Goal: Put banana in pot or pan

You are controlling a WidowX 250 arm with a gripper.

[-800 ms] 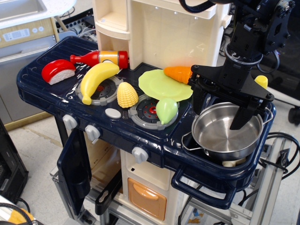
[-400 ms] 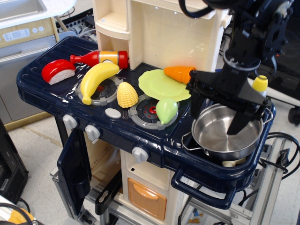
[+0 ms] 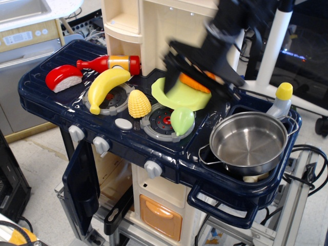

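The yellow banana lies on the left burner of the toy stove, curved, with its tip toward the front. The shiny steel pot sits in the sink recess at the right and holds nothing. My gripper is blurred by motion above the light-green plate and an orange carrot, between the banana and the pot. Its jaws look spread and hold nothing. It is well to the right of the banana and not touching it.
A corn cob and a green vegetable lie near the middle burner. A ketchup bottle and a red-and-white sushi piece lie at the back left. A yellow-capped squeeze bottle stands behind the pot. The toy kitchen's back wall rises behind the stove.
My gripper has left the pot and swung up and to the left, now over the green plate. The pot, banana and other items have not moved.
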